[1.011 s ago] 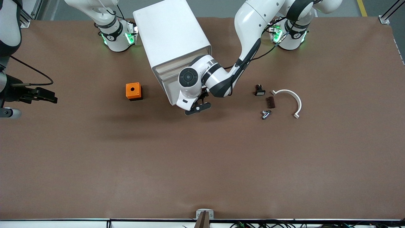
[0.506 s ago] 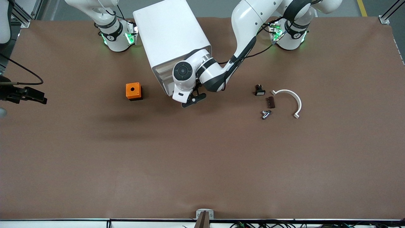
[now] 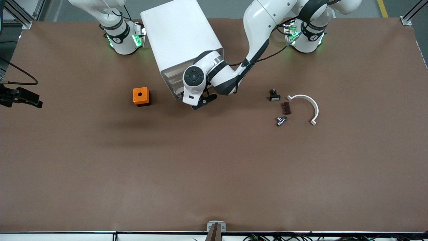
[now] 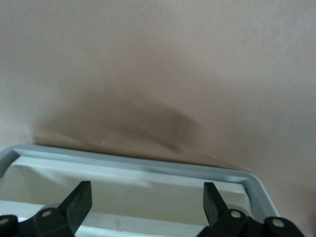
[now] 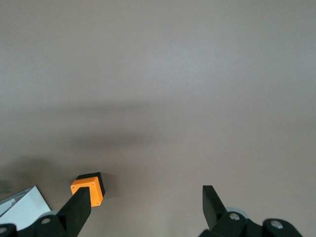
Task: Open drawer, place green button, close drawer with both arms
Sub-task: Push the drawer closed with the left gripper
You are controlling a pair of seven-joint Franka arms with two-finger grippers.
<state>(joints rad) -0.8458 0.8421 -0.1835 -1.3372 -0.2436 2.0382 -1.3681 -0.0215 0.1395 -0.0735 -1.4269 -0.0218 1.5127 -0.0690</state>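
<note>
The white cabinet (image 3: pixel 182 40) stands between the two arm bases. Its lowest drawer (image 3: pixel 176 94) sits nearly flush with the three above it. My left gripper (image 3: pixel 203 100) is low against the cabinet's front at that drawer. In the left wrist view my left gripper (image 4: pixel 146 202) is open, holding nothing, with the drawer's pale rim (image 4: pixel 148 168) just past the fingertips. My right gripper (image 3: pixel 33 100) hangs open over bare table at the right arm's end, well apart from the cabinet (image 5: pixel 19 207). My right gripper (image 5: pixel 146 202) is empty. The button is in view.
An orange box (image 3: pixel 141 96) with a round hole, also the orange box (image 5: pixel 89 190), sits beside the cabinet toward the right arm's end. Toward the left arm's end lie a black button with a white face (image 3: pixel 274 95), a brown block (image 3: pixel 286 107), a small metal part (image 3: pixel 281 120) and a white curved piece (image 3: pixel 309 103).
The left gripper moved toward the cabinet and the lowest drawer slid in with it. The right gripper drew away toward the table's edge at the right arm's end.
</note>
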